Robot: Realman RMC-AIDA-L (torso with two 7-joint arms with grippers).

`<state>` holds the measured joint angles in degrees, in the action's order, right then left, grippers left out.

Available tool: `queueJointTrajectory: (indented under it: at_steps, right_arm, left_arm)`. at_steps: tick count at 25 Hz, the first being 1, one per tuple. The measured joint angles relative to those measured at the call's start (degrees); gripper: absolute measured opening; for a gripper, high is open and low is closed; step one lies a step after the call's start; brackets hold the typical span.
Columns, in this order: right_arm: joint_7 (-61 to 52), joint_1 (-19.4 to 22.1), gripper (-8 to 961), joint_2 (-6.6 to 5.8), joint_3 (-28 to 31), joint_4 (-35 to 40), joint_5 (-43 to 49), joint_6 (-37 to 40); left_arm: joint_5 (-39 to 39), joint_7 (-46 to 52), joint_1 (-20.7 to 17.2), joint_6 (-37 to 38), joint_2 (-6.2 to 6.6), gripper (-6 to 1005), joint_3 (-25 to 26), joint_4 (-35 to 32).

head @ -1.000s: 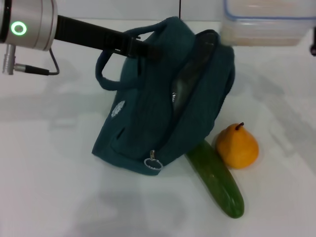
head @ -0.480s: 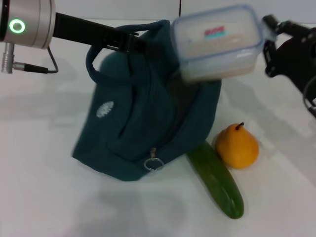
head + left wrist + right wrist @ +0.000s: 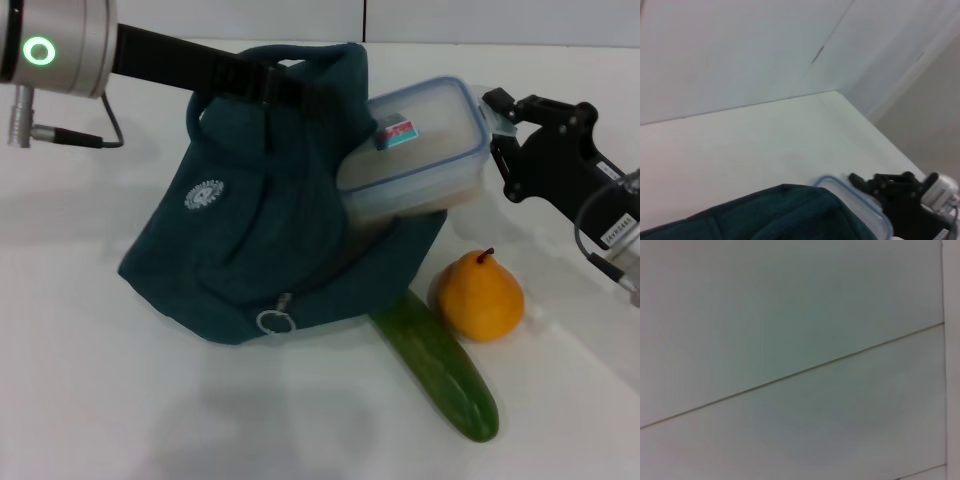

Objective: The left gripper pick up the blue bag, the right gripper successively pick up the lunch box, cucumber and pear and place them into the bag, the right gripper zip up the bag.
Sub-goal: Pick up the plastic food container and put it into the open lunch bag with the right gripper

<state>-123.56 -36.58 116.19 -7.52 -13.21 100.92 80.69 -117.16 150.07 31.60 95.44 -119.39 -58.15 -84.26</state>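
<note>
We are putting the lunch box into the blue bag. Our right end effector pinches the box's end at the bag's mouth; our left end effector pinches the bag's fabric. Next we push the box deeper, then let go.

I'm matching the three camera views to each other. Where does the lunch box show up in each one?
Head view: the lunch box sits right of centre, tilted into the blue bag, with the right gripper at its right end.
Left wrist view: only its blue-rimmed corner shows, bottom right.
Right wrist view: not in it.
Shared landmark: the right gripper beside the box.
</note>
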Motion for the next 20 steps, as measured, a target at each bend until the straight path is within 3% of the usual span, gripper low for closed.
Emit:
queueJointTrajectory:
  at_steps: [7, 11, 20]
  right_arm:
    - [2.54, -2.12, 92, 0.00, 0.09, -1.64, 0.03, -2.10]
    - [2.99, -3.16, 92, 0.00, 0.02, -2.17, 0.06, 1.39]
    - [3.71, -2.10, 92, 0.00, -0.40, -1.38, 0.21, 4.40]
  left_arm:
    - [3.06, 0.12, 1.26, 0.01, -0.01, 56, -1.24, 2.76]
    - [3.08, -0.08, 1.55, 0.00, -0.07, 56, -1.28, 3.39]
    - [5.30, -0.54, 2.53, -1.28, -0.07, 57, -1.58, 3.78]
